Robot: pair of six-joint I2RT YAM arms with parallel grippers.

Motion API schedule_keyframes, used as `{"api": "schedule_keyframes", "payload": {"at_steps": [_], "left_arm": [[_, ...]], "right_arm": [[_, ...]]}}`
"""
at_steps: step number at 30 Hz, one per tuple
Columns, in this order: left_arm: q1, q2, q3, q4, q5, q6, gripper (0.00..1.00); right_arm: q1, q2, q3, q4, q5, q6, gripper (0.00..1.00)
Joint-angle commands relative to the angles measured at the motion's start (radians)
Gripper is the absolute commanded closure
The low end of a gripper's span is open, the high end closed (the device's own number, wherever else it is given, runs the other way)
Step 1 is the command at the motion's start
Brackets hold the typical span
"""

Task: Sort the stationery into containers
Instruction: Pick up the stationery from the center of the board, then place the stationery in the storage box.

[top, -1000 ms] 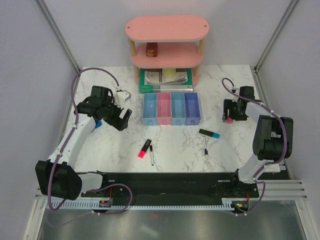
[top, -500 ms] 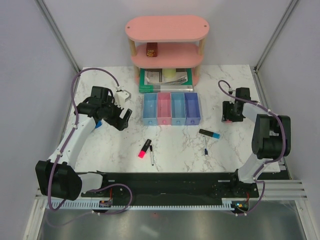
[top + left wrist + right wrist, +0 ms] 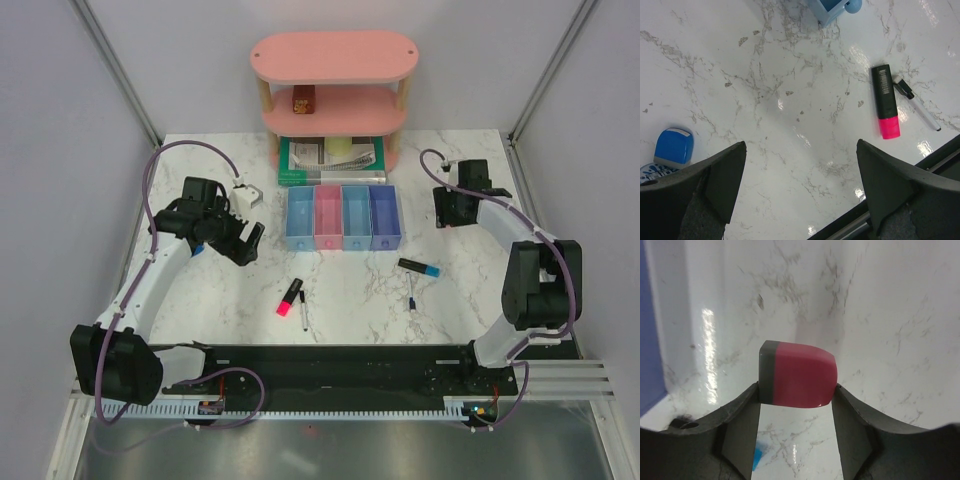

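Four joined trays stand mid-table: light blue (image 3: 300, 217), pink (image 3: 328, 216), light blue (image 3: 356, 216), purple-blue (image 3: 384, 215). My right gripper (image 3: 447, 210) is shut on the pink eraser (image 3: 797, 373) and holds it above the table, right of the purple-blue tray (image 3: 650, 315). My left gripper (image 3: 245, 240) is open and empty over bare table, left of the trays. The pink highlighter (image 3: 290, 297) (image 3: 885, 107) and a thin pen (image 3: 303, 309) (image 3: 917, 102) lie in front of the trays. The black-and-blue highlighter (image 3: 419, 267) and another pen (image 3: 411, 296) lie front right. The blue tape roll (image 3: 670, 150) lies by my left fingers.
A pink oval shelf (image 3: 335, 60) stands at the back with a brown box (image 3: 303, 100) on its middle level and green books (image 3: 330, 160) under it. Grey walls close both sides. The black base rail (image 3: 330, 365) runs along the near edge.
My right gripper has moved away from me and a little left with the pink eraser, closer to the purple-blue tray. My left gripper has barely shifted.
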Motion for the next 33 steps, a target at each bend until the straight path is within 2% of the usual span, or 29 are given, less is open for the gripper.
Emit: {"api": "schedule_keyframes", "payload": {"at_steps": [1,14,23,33], "left_arm": [[0.004,-0.017,0.002,0.031,0.054,-0.029,0.02],[0.004,-0.046,-0.018,0.03,0.05,-0.027,0.02],[0.004,-0.054,-0.024,0.026,0.044,-0.027,0.02],[0.004,-0.039,-0.012,0.026,0.047,-0.029,0.02]], "right_arm": [[0.059,-0.066,0.14,-0.028,0.003,-0.028,0.6],[0.249,0.112,0.415,-0.092,-0.034,0.001,0.58],[0.299,0.233,0.467,-0.097,-0.054,-0.011,0.57],[0.343,0.284,0.472,-0.1,-0.044,-0.033,0.55]]}}
